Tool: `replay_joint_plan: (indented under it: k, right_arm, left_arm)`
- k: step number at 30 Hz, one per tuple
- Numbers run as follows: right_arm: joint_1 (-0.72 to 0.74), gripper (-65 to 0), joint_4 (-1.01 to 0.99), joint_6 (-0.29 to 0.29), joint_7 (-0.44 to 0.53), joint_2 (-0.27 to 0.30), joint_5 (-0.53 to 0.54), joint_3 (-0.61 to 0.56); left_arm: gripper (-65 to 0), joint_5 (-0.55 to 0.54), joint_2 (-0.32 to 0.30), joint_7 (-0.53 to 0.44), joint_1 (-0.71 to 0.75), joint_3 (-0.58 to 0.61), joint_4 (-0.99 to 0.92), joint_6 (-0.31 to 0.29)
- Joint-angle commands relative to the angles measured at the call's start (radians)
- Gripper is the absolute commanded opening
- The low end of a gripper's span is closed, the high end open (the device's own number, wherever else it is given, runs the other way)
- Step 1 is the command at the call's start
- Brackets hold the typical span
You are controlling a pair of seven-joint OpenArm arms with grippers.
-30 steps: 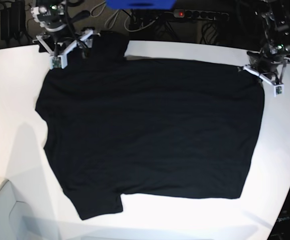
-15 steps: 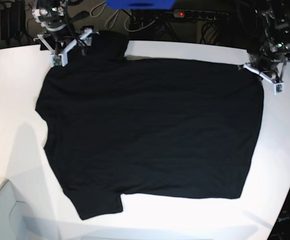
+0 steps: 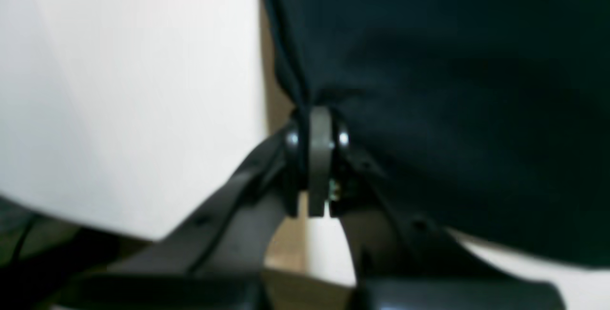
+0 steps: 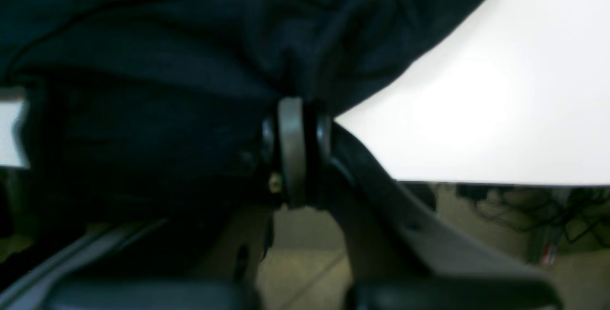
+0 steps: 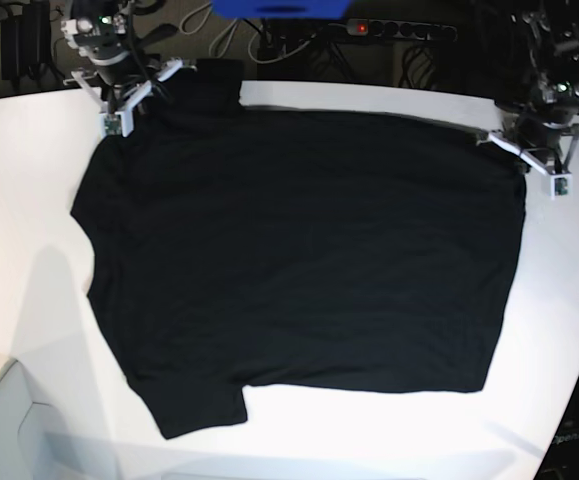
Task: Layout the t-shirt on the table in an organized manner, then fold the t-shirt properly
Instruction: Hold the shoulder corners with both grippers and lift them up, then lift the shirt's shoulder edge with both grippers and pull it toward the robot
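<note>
Pinching the black t-shirt [image 5: 299, 250] at two far corners, I hold it spread flat, plain side up, across most of the white bench [image 5: 29, 200]. My left hand [image 3: 318, 124], on the right of the overhead view, is clamped tight on the cloth at one corner near the bench's far edge; its wrist view shows the fabric gathering into a small pucker just above the closed tips. My right hand [image 4: 291, 124], at the other far corner where a sleeve sits, is likewise closed on a bunch of fabric, with folds drawing in toward the grip. I judge that gripping both far corners together lets me keep that edge taut and straight, so the body lies smooth without creases. The near sleeve pokes out toward the front edge of the bench, not yet tucked in. Layout looks close to done; folding has not begun.
</note>
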Motion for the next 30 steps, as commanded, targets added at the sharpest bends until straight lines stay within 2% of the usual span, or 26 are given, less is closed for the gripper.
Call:
replay_joint_plan:
  k: [1, 7, 12, 21, 27, 30]
  right_arm:
    - [-0.009, -65.0, 0.050, 0.002, 0.029, -0.001, 0.007, 0.002]
    - [0.002, -65.0, 0.085, 0.002, 0.030, -0.004, 0.007, 0.038]
    - [0.071, -65.0, 0.084, 0.002, 0.049, -0.006, 0.007, 0.091]
    - [0.226, -65.0, 0.058, 0.002, 0.047, 0.013, 0.007, 0.088]
    - [0.362, -65.0, -0.028, 0.002, 0.043, 0.016, 0.004, 0.088]
    - [0.419, -65.0, -0.099, 0.002, 0.046, 0.037, 0.003, 0.084]
  left_arm:
    - [-64.9, -0.003, -0.010, -0.016, 0.005, -0.007, 0.029, 0.004]
    - [-64.9, -0.003, 0.017, -0.009, -0.008, -0.072, 0.065, 0.004]
    - [-64.9, -0.003, 0.017, -0.008, -0.061, -0.083, 0.057, 0.004]
    - [-64.9, 0.005, 0.045, -0.008, -0.173, -0.078, 0.057, 0.004]
    - [-64.9, 0.005, 0.045, -0.008, -0.298, -0.076, -0.063, 0.005]
    - [-64.9, 0.005, 0.045, -0.008, -0.345, -0.076, -0.115, 0.005]
